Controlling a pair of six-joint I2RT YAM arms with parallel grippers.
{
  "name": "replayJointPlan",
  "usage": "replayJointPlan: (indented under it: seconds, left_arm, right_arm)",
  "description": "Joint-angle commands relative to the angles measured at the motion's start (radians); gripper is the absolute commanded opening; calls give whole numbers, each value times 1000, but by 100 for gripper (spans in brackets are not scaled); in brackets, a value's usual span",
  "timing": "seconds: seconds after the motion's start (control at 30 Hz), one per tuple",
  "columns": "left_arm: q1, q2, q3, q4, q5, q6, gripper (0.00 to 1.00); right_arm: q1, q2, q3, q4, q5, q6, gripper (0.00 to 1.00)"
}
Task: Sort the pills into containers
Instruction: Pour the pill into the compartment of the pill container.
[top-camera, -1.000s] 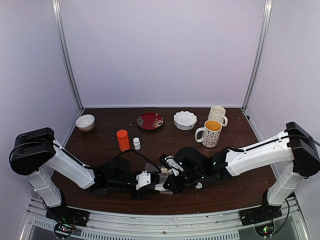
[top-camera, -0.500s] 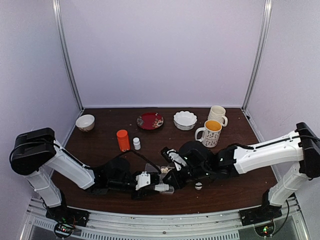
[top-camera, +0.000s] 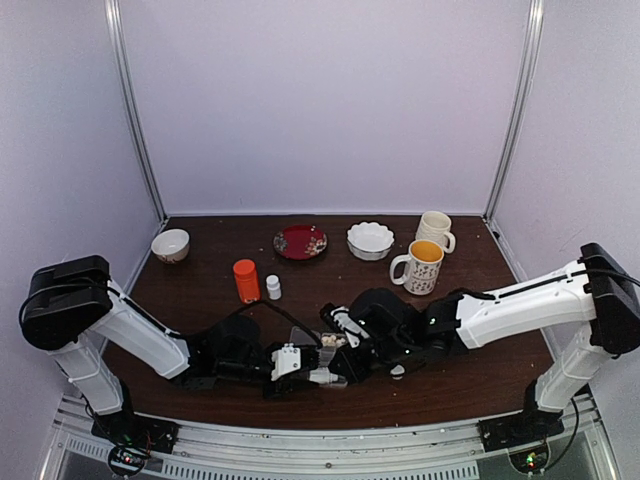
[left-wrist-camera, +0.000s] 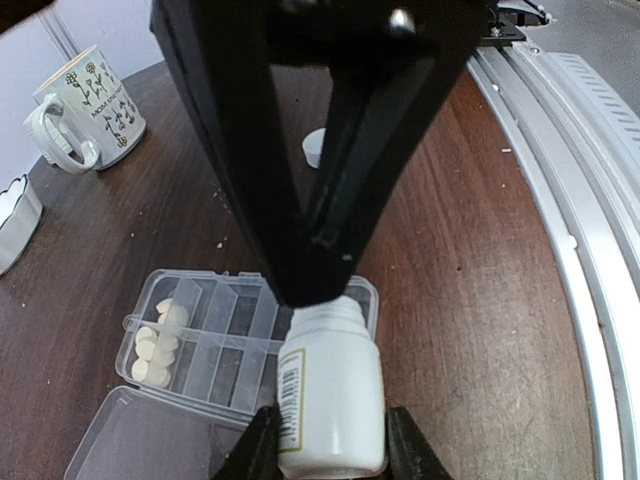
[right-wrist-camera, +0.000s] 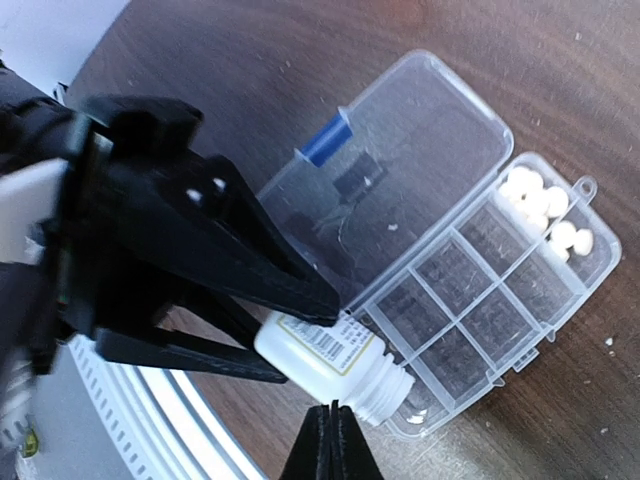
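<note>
Seen from above, the right gripper (right-wrist-camera: 326, 420) has come back in over the mouth of the white bottle (left-wrist-camera: 335, 400). Half a second ago it had drawn off to the right, while the left arm has not shifted. The left gripper (left-wrist-camera: 332, 445) clamps the bottle by its body and holds it lying nearly flat. The open neck sits at the edge of the pill box (right-wrist-camera: 450, 270), by its near end cells. The right gripper's two black fingers are pressed together into a narrow wedge, with nothing visible between them, and their tips are just at the bottle's threaded neck. This return probably means the right arm is working at the bottle's mouth to coax tablets out, though no tablet can be seen leaving. The pills (right-wrist-camera: 540, 205) are small, smooth, off-white rounds, heaped only in the two cells at the far end of the box. The other cells look empty, so the sorting seems to be at an early stage. The box is thin clear plastic, a two-row grid of square cells, and its hinged lid (right-wrist-camera: 400, 150) lies open flat beside it. The bottle is glossy white plastic with a printed paper label. Its round white cap (left-wrist-camera: 315, 148) lies apart on the dark, wood-grained worktop (left-wrist-camera: 470, 250) (a flower-patterned mug (left-wrist-camera: 85, 110) stands farther back).
</note>
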Motion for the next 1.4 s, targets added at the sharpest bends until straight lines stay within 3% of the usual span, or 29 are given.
replayJointPlan:
  seconds: [0.0,0.27,0.63,0.9,1.37]
  left_arm:
    - [-4,4,4,48,11,9,0]
    - [-3,5,9,42,11,10,0]
    - [-4,4,12,35,14,11,0]
    - [-3,5,12,35,14,9,0]
    - [-3,3,12,33,14,11,0]
  right_arm:
    - [5,-80,5,29,41,-14,0]
    - [6,70,30,-24,-16,-8,0]
    - [5,-70,29,0,36,-28,0]
    - [12,60,0,-2,-22,2,0]
    - [9,-69,9,-3,53,-30,0]
